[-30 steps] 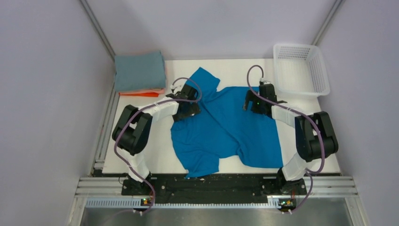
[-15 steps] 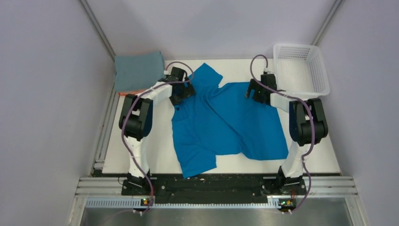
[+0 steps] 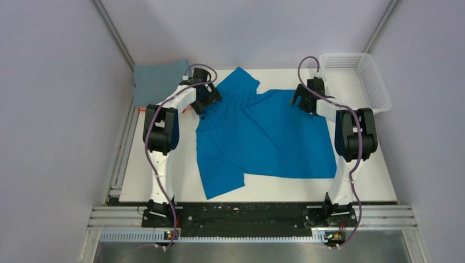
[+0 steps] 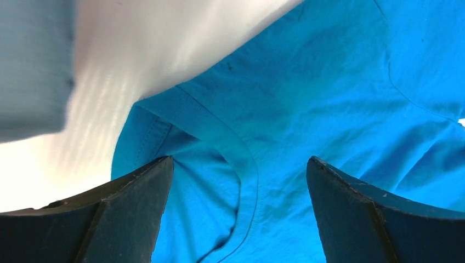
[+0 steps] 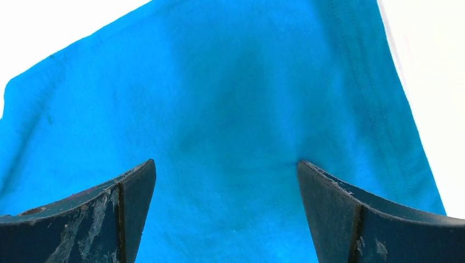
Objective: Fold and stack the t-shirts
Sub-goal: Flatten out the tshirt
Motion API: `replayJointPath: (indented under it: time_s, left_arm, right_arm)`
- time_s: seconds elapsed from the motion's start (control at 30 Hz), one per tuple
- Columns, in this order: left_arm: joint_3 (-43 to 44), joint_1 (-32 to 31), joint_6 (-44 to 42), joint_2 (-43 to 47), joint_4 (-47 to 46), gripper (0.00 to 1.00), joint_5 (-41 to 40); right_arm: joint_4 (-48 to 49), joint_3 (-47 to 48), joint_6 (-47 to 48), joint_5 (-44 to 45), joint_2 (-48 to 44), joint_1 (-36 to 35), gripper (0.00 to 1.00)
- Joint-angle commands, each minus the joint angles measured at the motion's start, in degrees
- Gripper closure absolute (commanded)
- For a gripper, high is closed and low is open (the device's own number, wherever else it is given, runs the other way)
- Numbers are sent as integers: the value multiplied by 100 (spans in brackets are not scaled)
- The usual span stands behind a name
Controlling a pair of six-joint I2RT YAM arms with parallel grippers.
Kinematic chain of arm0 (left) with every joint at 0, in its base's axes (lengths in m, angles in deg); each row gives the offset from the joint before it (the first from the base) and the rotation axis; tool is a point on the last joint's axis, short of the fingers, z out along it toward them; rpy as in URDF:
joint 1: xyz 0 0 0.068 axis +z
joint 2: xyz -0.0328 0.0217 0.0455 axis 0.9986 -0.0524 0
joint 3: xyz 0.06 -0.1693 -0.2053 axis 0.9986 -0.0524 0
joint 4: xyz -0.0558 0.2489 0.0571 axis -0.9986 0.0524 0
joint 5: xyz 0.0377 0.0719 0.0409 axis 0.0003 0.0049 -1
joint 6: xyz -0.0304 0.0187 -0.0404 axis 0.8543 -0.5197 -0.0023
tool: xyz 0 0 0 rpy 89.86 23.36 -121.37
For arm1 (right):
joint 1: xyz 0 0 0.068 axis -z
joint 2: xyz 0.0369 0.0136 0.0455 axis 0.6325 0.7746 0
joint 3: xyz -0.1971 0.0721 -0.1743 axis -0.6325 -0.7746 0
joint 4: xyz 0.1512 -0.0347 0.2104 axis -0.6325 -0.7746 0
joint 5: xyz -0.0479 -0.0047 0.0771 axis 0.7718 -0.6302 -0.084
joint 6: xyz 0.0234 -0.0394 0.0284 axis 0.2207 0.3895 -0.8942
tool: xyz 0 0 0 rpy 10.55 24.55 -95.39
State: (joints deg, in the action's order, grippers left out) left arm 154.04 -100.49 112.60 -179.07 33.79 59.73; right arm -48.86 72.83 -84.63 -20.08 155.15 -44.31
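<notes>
Showing a bright blue t-shirt (image 3: 263, 137) laid out nearly flat on the white bench (image 3: 362, 175), far edge under both grippers, body running back from them toward the arm bases. Rumpled around the left gripper (image 3: 204, 93), with one sleeve sticking out just inboard of it and the other jutting toward the near edge on that same side. Smoother below the right gripper (image 3: 305, 96), side edge falling straight back from it.

From the left wrist: a curved stitched band and folds of the t-shirt (image 4: 307, 109) directly below the left gripper (image 4: 238, 161), jaws spread wide with blue cloth filling the gap between them, bare bench (image 4: 164, 44) just ahead. From the right wrist: a plain stretch of the same cloth (image 5: 230, 109) with a stitched hem under the right gripper (image 5: 225, 163), likewise spread wide, bench (image 5: 433, 82) showing at its outer side. Cannot tell in either view whether the fingertips touch the fabric.

Just outboard of the left gripper, a folded grey-blue t-shirt (image 3: 159, 82), near the blue one but apart from it, white bench between; blurred at the edge of the left wrist view (image 4: 33, 66). Close outboard of the right gripper, a white mesh basket (image 3: 353, 55) in the bench's far corner.
</notes>
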Motion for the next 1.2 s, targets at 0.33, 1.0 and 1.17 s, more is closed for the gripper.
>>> replayJointPath:
  time_s: [0.33,1.0,1.17]
  left_arm:
    - [-776,277,113,319,758,4,-1013]
    - [-793,-936,-513,2455,960,2,-857]
    - [-2763,-1907,-151,3836,757,1,-1278]
  right_arm:
    - [-583,100,-32,775,99,128,1]
    - [-821,-497,893,-114,-2258,-599,1]
    - [-822,-2050,406,177,-3894,-862,1]
